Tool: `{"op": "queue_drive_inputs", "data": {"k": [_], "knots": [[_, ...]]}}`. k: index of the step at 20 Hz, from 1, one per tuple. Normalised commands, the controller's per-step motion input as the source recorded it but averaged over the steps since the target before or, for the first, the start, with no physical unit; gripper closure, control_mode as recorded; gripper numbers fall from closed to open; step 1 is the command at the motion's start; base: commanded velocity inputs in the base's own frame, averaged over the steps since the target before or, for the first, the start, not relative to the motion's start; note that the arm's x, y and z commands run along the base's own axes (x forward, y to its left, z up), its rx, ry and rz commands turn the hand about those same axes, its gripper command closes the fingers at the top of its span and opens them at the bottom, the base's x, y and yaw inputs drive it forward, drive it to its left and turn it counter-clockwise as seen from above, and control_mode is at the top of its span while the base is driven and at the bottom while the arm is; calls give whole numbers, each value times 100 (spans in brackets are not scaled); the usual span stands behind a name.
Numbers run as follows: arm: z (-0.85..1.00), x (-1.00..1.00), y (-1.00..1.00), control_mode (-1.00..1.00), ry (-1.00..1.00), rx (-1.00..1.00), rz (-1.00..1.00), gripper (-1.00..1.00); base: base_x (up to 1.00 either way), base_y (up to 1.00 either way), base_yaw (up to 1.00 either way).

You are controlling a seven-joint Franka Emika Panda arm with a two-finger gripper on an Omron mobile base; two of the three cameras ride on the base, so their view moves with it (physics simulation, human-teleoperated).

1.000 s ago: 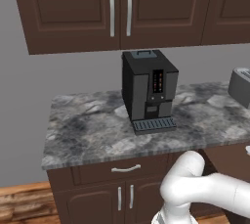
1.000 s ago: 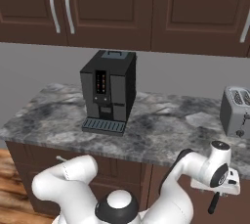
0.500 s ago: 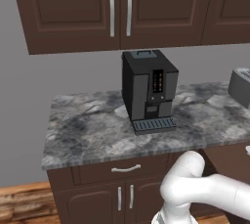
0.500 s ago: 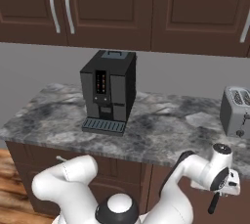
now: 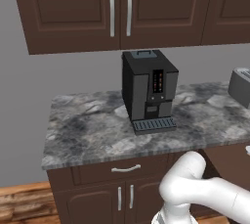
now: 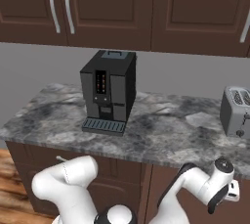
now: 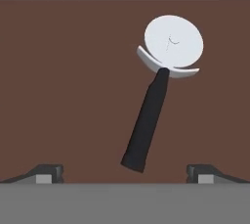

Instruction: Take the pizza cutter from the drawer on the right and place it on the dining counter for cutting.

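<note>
Coffee machine: black, stood mid-bench on the grey marbled bench, toward the back edge. Toaster: silver, at the bench's right end. Pizza cutter: lay flat on the brown drawer floor, wheel far, dark handle near. Hand: fingertips spread wide, pinching nothing, above the handle end

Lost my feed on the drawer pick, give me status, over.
Gripper open, fingertips wide apart, holding nothing. Pizza cutter lies flat on the drawer floor ahead, black handle toward the gripper, not touched. Nothing between gripper and cutter.
</note>
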Motion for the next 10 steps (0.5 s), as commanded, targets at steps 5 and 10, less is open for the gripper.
{"op": "queue_drive_inputs", "data": {"k": [5, 10], "knots": [[-30, 0, -12, -100, -3, 0, 0, -100, 0, 0, 0], [-17, 3, -5, -100, 0, 0, 0, -100, 0, 0, 0]]}}
